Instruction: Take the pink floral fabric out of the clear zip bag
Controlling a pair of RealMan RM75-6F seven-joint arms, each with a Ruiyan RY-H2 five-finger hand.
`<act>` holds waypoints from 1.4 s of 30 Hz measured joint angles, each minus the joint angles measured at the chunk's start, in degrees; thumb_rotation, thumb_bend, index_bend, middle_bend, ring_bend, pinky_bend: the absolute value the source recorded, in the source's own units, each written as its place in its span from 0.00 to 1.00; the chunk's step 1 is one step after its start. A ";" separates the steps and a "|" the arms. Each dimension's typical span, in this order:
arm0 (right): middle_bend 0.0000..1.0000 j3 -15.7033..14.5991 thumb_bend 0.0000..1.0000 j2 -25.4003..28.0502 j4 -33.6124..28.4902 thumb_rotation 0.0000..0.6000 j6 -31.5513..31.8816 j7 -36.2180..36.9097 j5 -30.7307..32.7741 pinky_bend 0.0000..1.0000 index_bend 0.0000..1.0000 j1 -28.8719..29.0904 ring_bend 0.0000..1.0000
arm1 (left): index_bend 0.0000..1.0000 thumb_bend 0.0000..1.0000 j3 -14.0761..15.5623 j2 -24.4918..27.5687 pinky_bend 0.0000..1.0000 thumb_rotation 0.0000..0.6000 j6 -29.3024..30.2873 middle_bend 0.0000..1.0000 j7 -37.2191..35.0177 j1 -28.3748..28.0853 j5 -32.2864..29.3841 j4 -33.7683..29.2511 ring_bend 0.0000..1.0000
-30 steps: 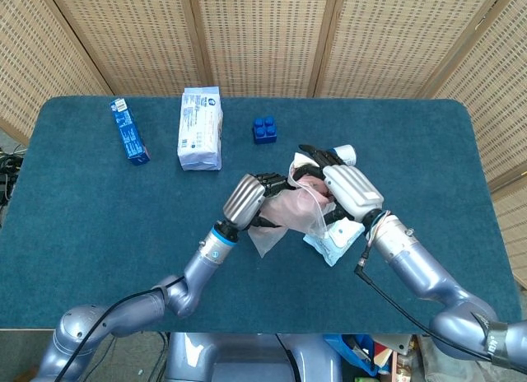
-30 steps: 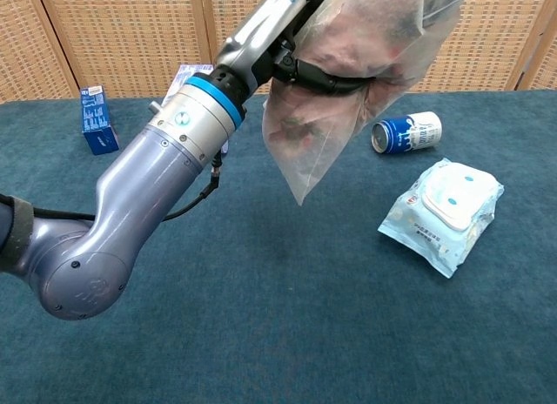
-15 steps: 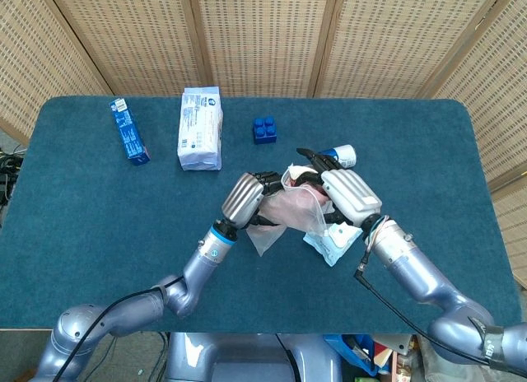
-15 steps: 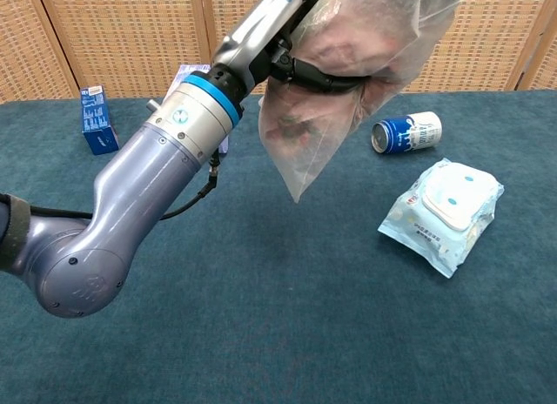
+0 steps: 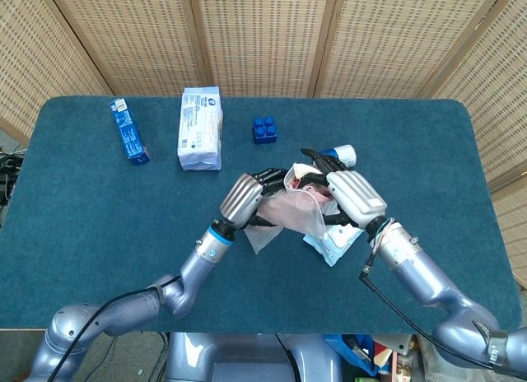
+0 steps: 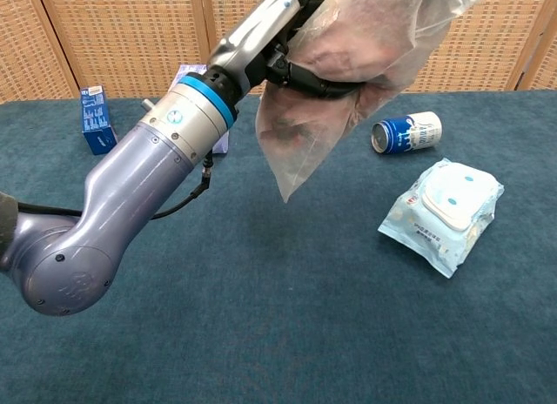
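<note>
Clear plastic zip bag [image 6: 348, 82] hangs in the air above the blue table [image 5: 99, 217], with the pink floral fabric [image 5: 298, 202] inside it. The left hand [image 5: 244, 197] grips the bag from the side. The right hand [image 5: 354, 194] is at the bag's top, but its grip cannot be told.

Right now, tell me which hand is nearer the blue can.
Right. The right hand sits just in front of the blue can, nearly over it; the left hand is farther off on the zip bag's other side.
</note>
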 measured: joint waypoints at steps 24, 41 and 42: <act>0.00 -0.93 0.66 0.17 1.92 1.00 0.77 4.69 -7.97 0.00 0.86 -3.98 0.00 | 0.00 0.19 5.38 11.61 0.00 1.00 -2.25 0.00 0.79 5.71 1.60 -8.40 0.00; 0.00 -1.86 0.66 -1.79 -0.18 1.00 -1.53 6.16 -10.36 0.00 0.86 -3.56 0.00 | 0.02 0.19 15.66 25.20 0.00 1.00 -9.66 0.00 4.30 10.53 5.12 -10.46 0.00; 0.00 -1.86 0.66 -1.98 -0.48 1.00 -1.59 5.88 -10.14 0.00 0.86 -3.38 0.00 | 0.02 0.19 15.94 25.45 0.00 1.00 -10.05 0.00 4.46 10.73 5.12 -10.55 0.00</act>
